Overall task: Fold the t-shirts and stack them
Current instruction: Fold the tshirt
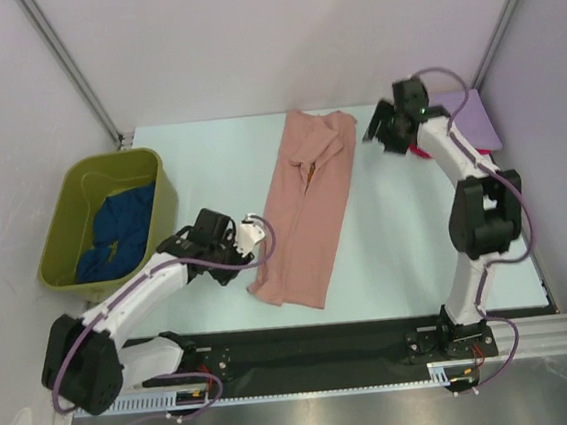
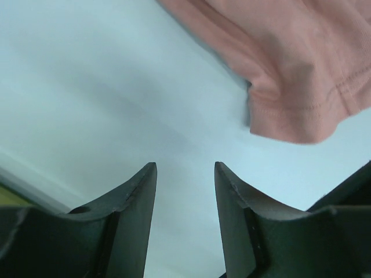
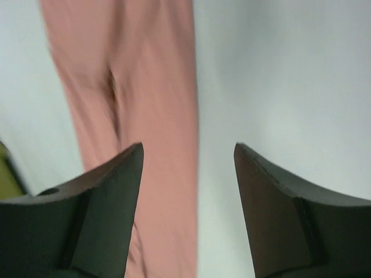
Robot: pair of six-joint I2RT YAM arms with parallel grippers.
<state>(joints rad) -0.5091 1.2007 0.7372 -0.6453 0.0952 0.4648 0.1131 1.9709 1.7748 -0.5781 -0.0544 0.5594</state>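
Left tool hangs empty over the counter with its jaws moderately parted, the near hem corner of the salmon-pink t-shirt just ahead and to its right, untouched. The dark blue t-shirt lies crumpled in the olive tub on its other side. Right tool is spread wide and empty beside the far end of that long pink strip, with the lavender t-shirt and a glimpse of the red t-shirt just behind it.

Salmon-pink t-shirt folded in a long strip at centre, dark blue t-shirt crumpled in tub, lavender t-shirt far right
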